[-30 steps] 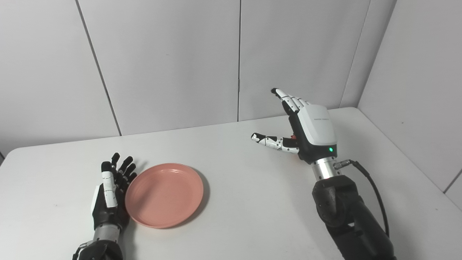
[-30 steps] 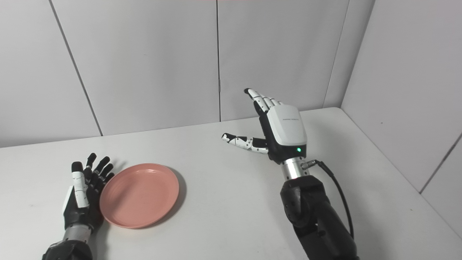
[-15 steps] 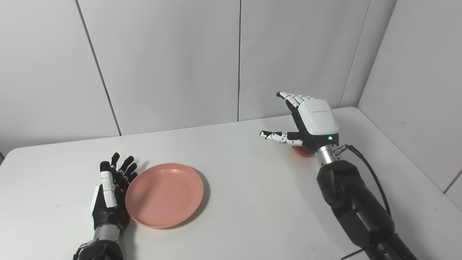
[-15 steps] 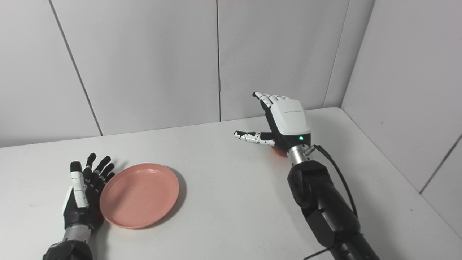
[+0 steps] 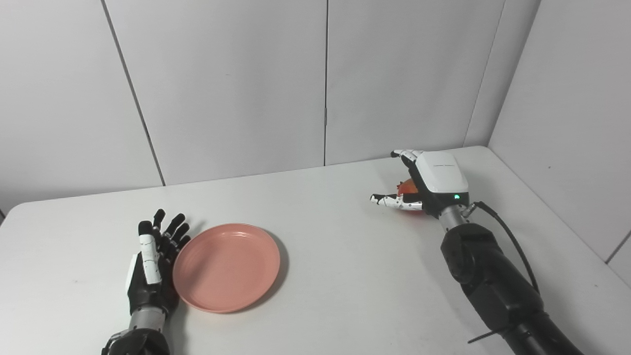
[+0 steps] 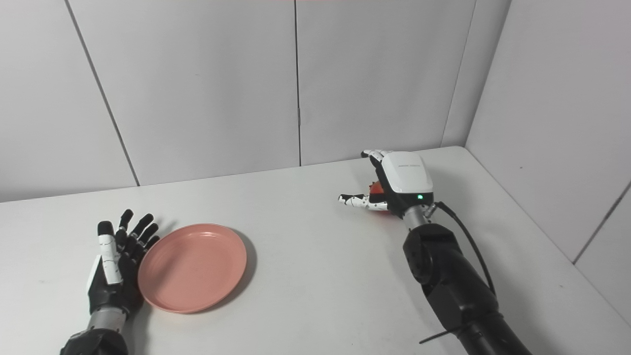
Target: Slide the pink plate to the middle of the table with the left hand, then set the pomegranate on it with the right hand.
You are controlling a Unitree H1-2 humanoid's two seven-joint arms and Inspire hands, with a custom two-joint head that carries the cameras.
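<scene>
The pink plate (image 5: 227, 266) lies on the white table (image 5: 335, 276), left of the middle. My left hand (image 5: 150, 268) is open, upright on its edge, with its fingers against the plate's left rim. The red pomegranate (image 5: 408, 187) sits at the far right of the table, mostly hidden under my right hand (image 5: 424, 185). That hand is low over the fruit with its fingers arched above it and its thumb stretched out to the left; it is not closed on the fruit. The pomegranate also shows as a red patch in the right eye view (image 6: 376, 188).
Grey wall panels (image 5: 325, 84) stand behind the table and along its right side. A black cable (image 5: 508, 236) loops off my right wrist. The table's right edge runs close to the right arm.
My right hand has come down a little and moved right and back, down over the pomegranate, fingers curling. The plate has shifted very slightly to the right. The left hand is almost still.
</scene>
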